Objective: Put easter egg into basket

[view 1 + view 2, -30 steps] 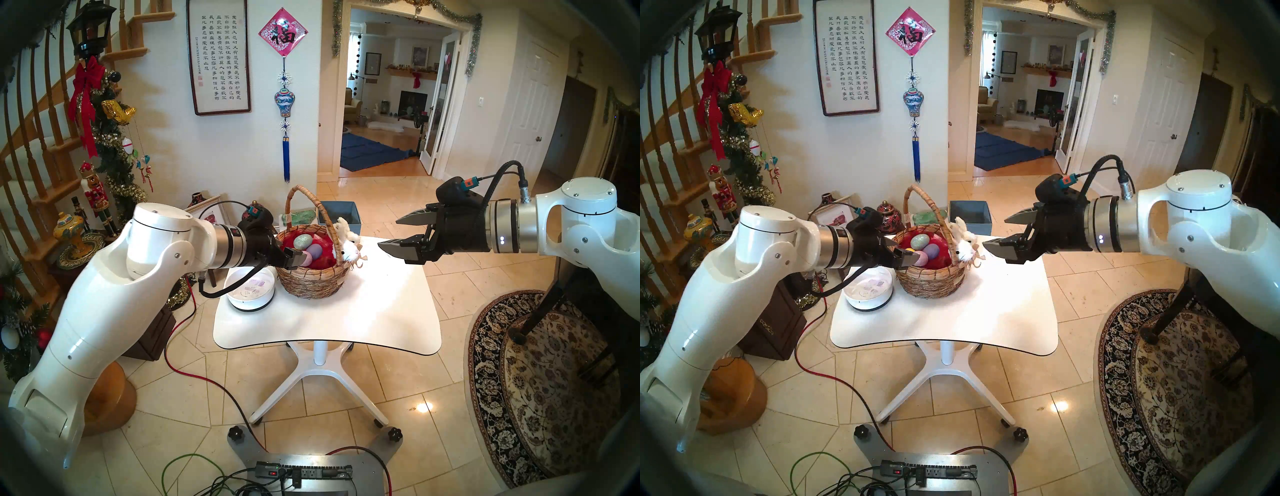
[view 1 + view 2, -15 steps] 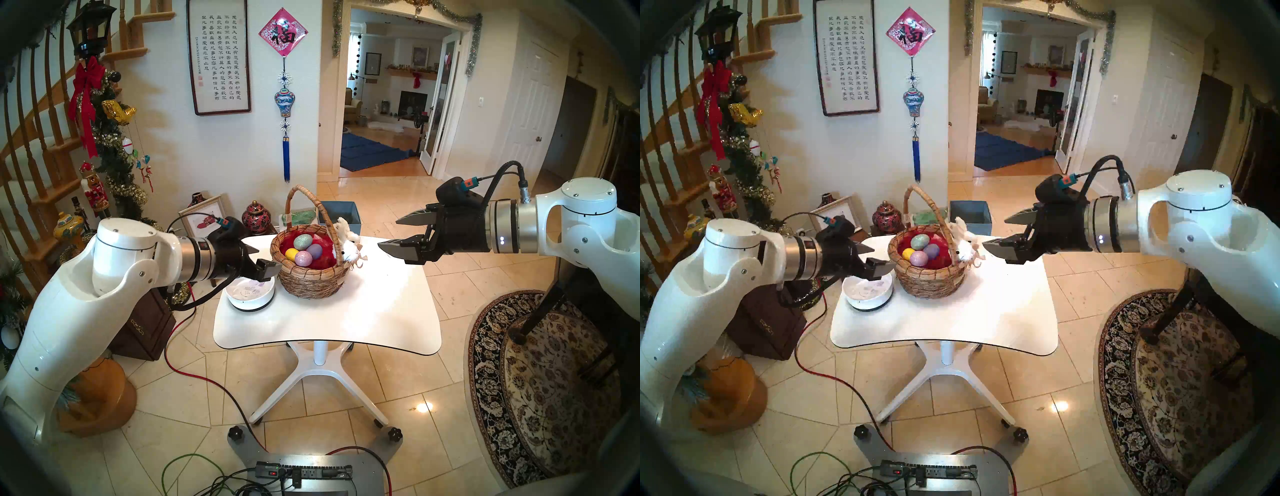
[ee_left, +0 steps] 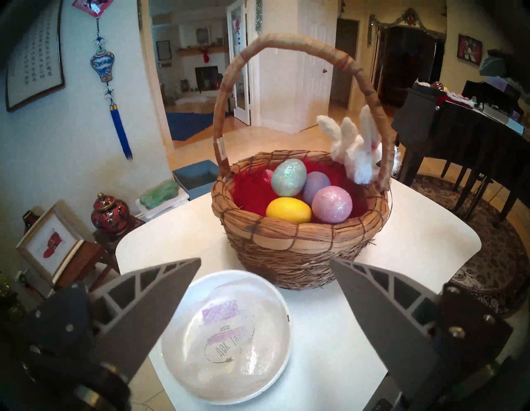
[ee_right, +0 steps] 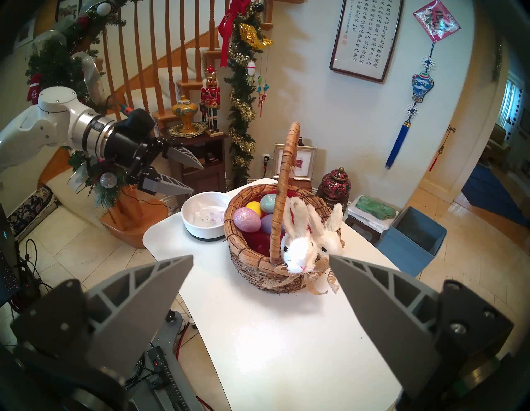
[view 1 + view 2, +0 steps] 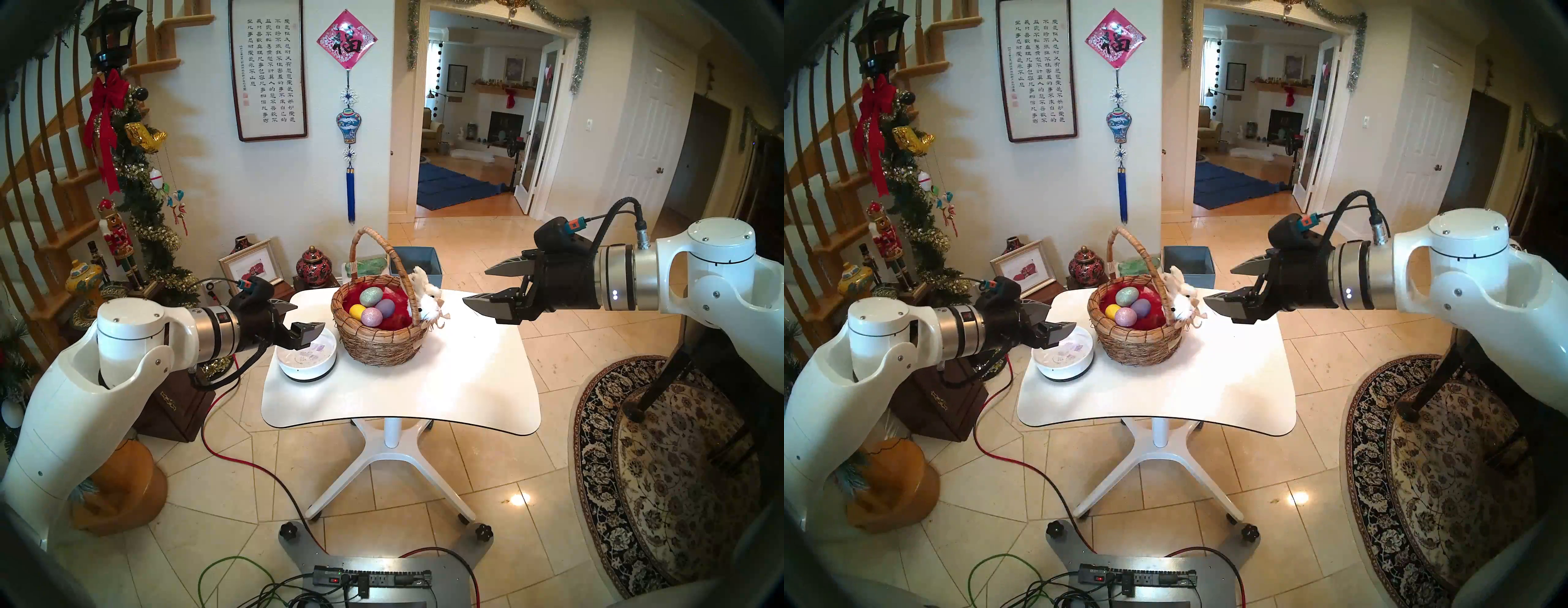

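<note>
Standing on the white tabletop (image 5: 424, 382), the brown wicker basket (image 5: 382, 344) holds glittery green, purple, pink and yellow eggs on red lining; both jaws released, empty.

The left gripper (image 5: 306, 317) has its jaws wide apart above the white bowl (image 5: 306, 370). Just past the jaws the basket (image 5: 384, 344) blocks the way. Its tall handle (image 5: 379, 246) arches over the eggs (image 5: 371, 306). The worktop (image 5: 466, 382) near the right gripper (image 5: 479, 288) is bare.
</note>
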Robot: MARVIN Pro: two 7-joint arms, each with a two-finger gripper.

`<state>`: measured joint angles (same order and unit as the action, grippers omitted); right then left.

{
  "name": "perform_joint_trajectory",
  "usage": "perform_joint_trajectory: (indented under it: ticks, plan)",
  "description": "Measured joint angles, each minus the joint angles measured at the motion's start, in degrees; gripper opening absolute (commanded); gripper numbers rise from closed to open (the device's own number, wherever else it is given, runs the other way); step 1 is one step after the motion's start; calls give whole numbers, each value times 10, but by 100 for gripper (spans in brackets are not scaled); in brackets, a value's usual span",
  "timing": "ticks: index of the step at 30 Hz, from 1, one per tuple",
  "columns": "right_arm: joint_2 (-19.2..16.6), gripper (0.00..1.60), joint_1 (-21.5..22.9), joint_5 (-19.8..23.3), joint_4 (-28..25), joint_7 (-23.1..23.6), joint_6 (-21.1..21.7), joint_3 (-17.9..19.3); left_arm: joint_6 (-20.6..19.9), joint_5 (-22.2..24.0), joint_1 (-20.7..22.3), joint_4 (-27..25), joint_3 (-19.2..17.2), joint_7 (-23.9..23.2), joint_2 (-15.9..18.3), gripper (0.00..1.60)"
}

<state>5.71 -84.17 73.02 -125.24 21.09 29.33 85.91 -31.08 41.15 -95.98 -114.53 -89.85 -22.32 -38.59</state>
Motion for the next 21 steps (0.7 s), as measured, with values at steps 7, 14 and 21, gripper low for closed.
perform_joint_trajectory:
  ticks: [7,14,21]
  plan:
    - [0,160,0,0,0,0,0,0,63,-47,-33,17,-14,-60,-20,160]
    - [0,160,0,0,0,0,0,0,121,-75,-52,37,-25,-106,-40,160]
    - [0,160,0,0,0,0,0,1,177,-82,-65,53,-31,-131,-49,160]
